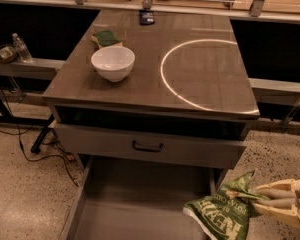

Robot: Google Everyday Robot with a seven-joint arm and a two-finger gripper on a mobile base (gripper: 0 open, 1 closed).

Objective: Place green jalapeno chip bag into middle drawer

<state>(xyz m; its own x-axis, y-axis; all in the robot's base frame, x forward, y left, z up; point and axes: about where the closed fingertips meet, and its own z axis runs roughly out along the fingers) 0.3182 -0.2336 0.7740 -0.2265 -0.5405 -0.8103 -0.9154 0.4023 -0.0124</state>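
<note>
The green jalapeno chip bag (224, 212) is a crinkly green foil bag with white lettering. It hangs in the air at the lower right, over the right wall of the middle drawer (135, 204). The drawer is pulled out below the cabinet, a grey metal box with a bare floor. My gripper (247, 199) comes in from the right edge with pale fingers (275, 194) and is shut on the bag's top corner.
A white bowl (113, 63) and a dark-green sponge (106, 38) sit on the left of the cabinet top (155, 89). A grey drawer front with a black handle (147, 147) is above the open drawer. A water bottle (21, 48) stands on a shelf at left. Cables lie on the floor at left.
</note>
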